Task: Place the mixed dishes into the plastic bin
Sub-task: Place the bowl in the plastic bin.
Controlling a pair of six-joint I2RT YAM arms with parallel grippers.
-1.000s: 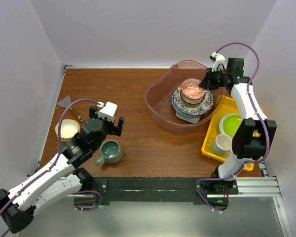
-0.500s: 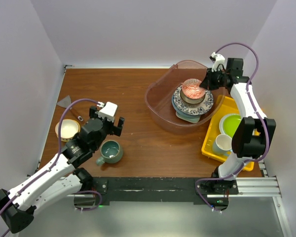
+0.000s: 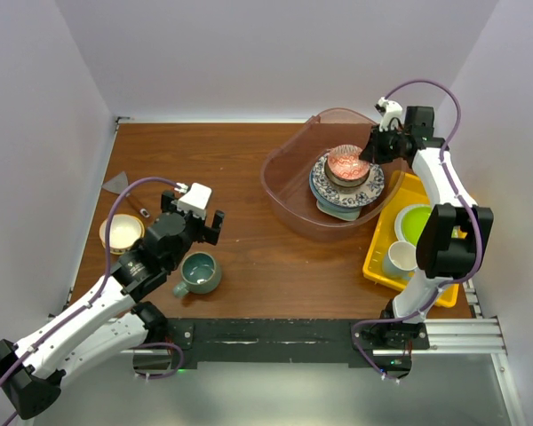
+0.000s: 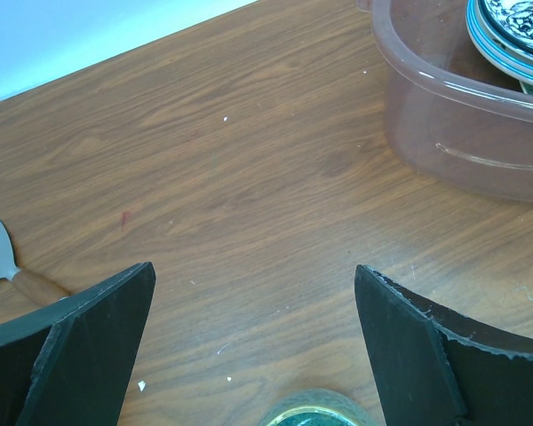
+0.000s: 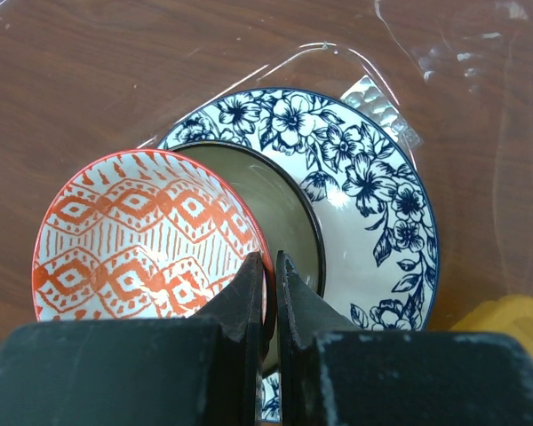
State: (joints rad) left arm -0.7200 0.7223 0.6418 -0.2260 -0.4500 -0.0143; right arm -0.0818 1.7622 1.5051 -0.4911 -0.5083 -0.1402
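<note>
Red bowl (image 5: 147, 240), upper right, in plastic bin (image 3: 287, 197) over stacked plates (image 5: 373, 204); we see right gripper (image 5: 271, 271) clamped on its rim. Left gripper (image 4: 253, 271) fingers apart over grey-teal mug (image 3: 199, 272), lower left.

Top external: fixed, high, above and behind the arm bases (image 3: 160, 337), tilted down. The whole bench (image 3: 240, 169) is framed, with the bases at the bottom edge. Widest and farthest view.

Left wrist: low and close over the bench, facing forward across bare wood between the spread fingers of the left claw (image 4: 253, 268). The plastic bin (image 4: 453, 115) is at upper right, a scraper (image 4: 0, 257) at the left edge.

Right wrist: very near, looking steeply down into the bin past the right claw (image 5: 271, 262). The red bowl (image 5: 147, 240) and blue floral plate (image 5: 373, 204) fill the frame.

Shared: the bin and blue floral plate show in all three views. The scraper shows in the top and left wrist views only.
</note>
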